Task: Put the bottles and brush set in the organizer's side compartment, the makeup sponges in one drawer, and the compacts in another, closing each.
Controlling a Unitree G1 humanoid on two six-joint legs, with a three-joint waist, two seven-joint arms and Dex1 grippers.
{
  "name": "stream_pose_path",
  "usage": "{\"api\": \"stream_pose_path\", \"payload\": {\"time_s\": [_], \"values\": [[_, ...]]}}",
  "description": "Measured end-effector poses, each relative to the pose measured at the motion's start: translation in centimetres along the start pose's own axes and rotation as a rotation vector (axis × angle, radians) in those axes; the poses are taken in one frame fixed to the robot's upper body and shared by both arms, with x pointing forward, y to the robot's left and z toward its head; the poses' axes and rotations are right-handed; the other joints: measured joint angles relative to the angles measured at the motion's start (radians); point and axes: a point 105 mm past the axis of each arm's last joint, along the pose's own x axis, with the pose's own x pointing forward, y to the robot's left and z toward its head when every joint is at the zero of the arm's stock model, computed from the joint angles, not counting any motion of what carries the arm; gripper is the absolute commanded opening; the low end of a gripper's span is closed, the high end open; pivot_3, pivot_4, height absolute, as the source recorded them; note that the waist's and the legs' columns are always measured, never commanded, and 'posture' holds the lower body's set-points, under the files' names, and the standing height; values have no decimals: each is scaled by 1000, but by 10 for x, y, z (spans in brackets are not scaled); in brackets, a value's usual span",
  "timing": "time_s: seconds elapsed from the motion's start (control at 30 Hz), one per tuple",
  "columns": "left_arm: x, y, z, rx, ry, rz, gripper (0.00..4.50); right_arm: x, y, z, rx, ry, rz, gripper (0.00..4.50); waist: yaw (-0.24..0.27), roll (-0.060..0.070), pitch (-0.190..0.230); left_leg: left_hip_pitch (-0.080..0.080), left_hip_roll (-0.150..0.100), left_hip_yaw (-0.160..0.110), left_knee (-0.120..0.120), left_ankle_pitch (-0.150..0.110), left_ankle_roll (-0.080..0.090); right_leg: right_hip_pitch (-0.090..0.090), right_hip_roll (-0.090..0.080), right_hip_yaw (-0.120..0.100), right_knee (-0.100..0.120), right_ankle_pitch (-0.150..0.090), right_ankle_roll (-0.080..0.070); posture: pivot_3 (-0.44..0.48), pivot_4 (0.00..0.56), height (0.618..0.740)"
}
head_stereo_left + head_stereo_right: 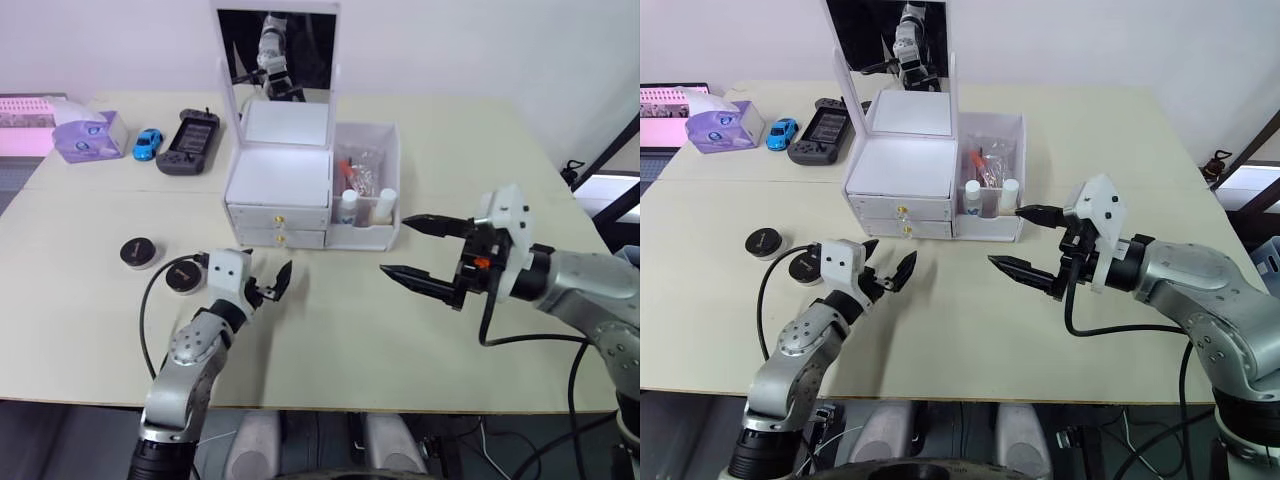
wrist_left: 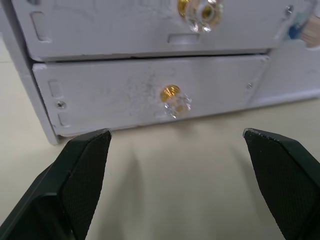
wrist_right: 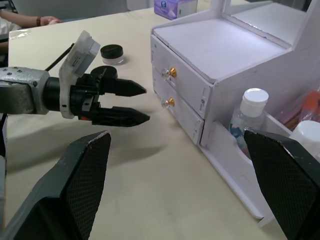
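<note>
Partly hidden behind my left jaws (image 1: 268, 285), one compact (image 1: 184, 274) lies on the worktop (image 1: 400, 340); the other compact (image 1: 138, 251) sits further left. Both drawers of the organizer (image 1: 280, 185) are shut, bottles (image 1: 349, 206) and brushes (image 1: 357, 170) in its side bin. My left jaws gape wide before the lower drawer (image 2: 150, 95), and my right jaws (image 1: 418, 250) hang wide and empty just right of the organizer.

Bright even overhead light, glare on the organizer (image 1: 278, 178) top, soft shadows, left wrist view perhaps slightly blurred

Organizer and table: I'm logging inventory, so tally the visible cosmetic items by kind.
Bottles in the side compartment: 2
Brush set in the side compartment: 1
Compacts on the table: 2
Total: 5
</note>
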Motion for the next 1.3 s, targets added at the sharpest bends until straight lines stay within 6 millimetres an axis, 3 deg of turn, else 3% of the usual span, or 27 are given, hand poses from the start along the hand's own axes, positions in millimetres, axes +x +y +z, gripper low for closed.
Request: {"api": "stream_pose_path", "payload": {"time_s": [0.3,0.63,0.73,0.83,1.3], "values": [[14,-11,-13,39,23,66,4438,-1,-2,0,-9,6,-29,4500,-1,0,0,0,0,0,0,0,0,0,0,0,0,-2,4,0,150,740],[29,-12,-7,70,-13,103,4438,-4,-1,-7,3,28,-24,4500,0,0,0,-1,0,-1,0,0,0,0,0,0,0,-2,3,0,150,740],[31,-14,-8,61,-13,101,3580,-4,-1,-7,3,28,-24,4500,0,0,0,-1,0,-1,1,0,0,0,0,0,0,-2,4,0,150,740],[32,-16,-6,61,-29,89,2143,-4,-1,-7,3,28,-24,4500,0,0,0,-1,0,-1,1,0,0,0,0,0,0,-3,4,0,150,740],[34,-22,0,54,-63,68,2143,-2,1,-9,3,37,-15,4500,0,0,0,-1,0,-1,1,0,0,0,0,0,-1,-3,5,0,150,740]]}}
